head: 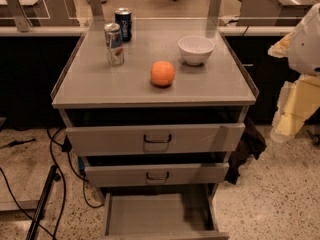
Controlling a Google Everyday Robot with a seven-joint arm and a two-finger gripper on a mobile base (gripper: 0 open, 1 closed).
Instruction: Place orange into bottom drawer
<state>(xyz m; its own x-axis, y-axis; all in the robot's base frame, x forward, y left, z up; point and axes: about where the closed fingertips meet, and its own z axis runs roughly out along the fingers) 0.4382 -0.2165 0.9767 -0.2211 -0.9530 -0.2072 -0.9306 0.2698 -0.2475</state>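
Camera view: one look down from the front onto a grey metal cabinet with three drawers, standing on the speckled floor (280, 194).
Desk: the desk (95, 81), the cabinet's flat grey top with a low raised rim, carries four things.
Orange: the orange (162, 73), a round bright orange fruit, sits on the desk near the middle, a little toward the front edge, with nothing touching it.
Bowl: the white bowl (195, 49), round and upright, stands just behind and to the right of the orange, apart from it.
Cans: the blue can (123, 24) stands upright at the back left; the silver can (114, 44), also upright, stands just in front of it.
Top drawer: the top drawer (200, 138), grey with a dark handle, is pulled out a little.
Middle drawer: the middle drawer (115, 175), grey with a dark handle, is also slightly out.
Bottom drawer: the bottom drawer (150, 215), a shallow grey tray, is pulled out farthest, its flat floor in view.
Pincer: the pincer (292, 116), pale yellowish parts under a white rounded arm shell, hangs at the picture's right edge, beside the cabinet's right side and well apart from the orange; I cannot tell whether it is spread or pressed together.
Cables: dark cables (57, 179) trail over the floor left of the cabinet.
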